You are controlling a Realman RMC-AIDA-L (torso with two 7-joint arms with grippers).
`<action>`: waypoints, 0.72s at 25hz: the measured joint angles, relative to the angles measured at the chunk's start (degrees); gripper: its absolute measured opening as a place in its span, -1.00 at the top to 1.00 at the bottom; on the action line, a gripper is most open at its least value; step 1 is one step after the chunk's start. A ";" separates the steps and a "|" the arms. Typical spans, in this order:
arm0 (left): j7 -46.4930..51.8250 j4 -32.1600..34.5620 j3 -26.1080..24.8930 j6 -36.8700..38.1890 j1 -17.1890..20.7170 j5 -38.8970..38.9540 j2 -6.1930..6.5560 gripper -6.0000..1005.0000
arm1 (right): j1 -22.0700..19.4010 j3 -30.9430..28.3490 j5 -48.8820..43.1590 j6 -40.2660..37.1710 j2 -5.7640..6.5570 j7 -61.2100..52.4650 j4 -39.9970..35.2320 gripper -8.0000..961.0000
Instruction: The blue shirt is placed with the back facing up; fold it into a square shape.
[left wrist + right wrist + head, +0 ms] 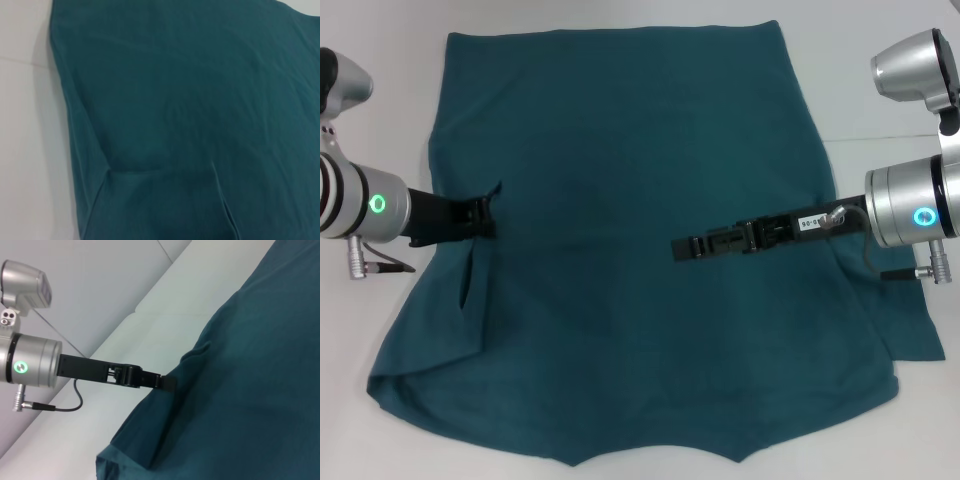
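Large dark teal-blue cotton shirt [640,230] lies mostly flat, sides partly turned in, square fold far from done. Left gripper [485,215] pinches its left edge; right gripper [685,247] hovers mid-shirt, grip state unclear

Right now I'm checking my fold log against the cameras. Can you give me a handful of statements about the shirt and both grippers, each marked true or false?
1. The blue shirt lies spread on a white table. True.
2. White lettering shows on the shirt's upward face. False: the visible face is plain, no print shows.
3. The left gripper is at the shirt's edge on the robot's left. True; the cloth is puckered there.
4. The right gripper is parked off the cloth. False: it reaches in over the shirt's middle.
5. The shirt is already folded into a square. False: it lies open, far wider than a folded square.
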State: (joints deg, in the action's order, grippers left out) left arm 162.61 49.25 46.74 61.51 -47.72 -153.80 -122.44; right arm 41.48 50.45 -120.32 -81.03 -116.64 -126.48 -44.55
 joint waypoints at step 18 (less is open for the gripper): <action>-4.32 -2.02 -0.16 -0.33 1.97 9.62 1.04 0.68 | -0.04 0.00 0.16 0.95 0.01 1.55 0.65 -0.93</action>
State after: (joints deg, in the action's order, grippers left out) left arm 158.30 47.23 46.59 61.18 -45.75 -144.18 -121.39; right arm 41.44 50.45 -120.16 -80.08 -116.63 -124.94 -43.90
